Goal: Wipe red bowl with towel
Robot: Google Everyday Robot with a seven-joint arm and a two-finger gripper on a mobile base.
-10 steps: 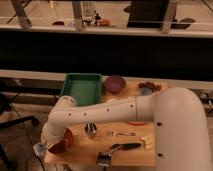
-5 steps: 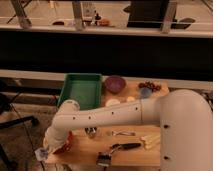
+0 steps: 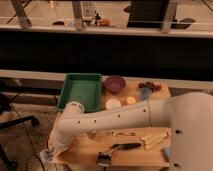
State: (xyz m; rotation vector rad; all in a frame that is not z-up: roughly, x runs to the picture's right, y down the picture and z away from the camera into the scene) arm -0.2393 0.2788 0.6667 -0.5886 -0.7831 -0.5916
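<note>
The red bowl is hidden; my white forearm [image 3: 67, 131] covers the table's front left corner, where the bowl showed earlier. My gripper [image 3: 48, 153] hangs low at that corner, at the end of the forearm. A pale bluish-white patch [image 3: 45, 156] shows at the gripper; it may be the towel, but I cannot tell whether it is held.
A green tray [image 3: 80, 90] sits at the back left of the wooden table [image 3: 135, 156]. There are also a purple bowl [image 3: 115, 83], a blue cup [image 3: 145, 93], dark red fruit [image 3: 150, 86], a white disc [image 3: 113, 103], a black-handled brush [image 3: 119, 148] and a metal cup [image 3: 91, 134]. A chair base [image 3: 12, 122] stands to the left.
My forearm has moved a little. The gripper is at the table's front left corner, and the red bowl is now covered.
</note>
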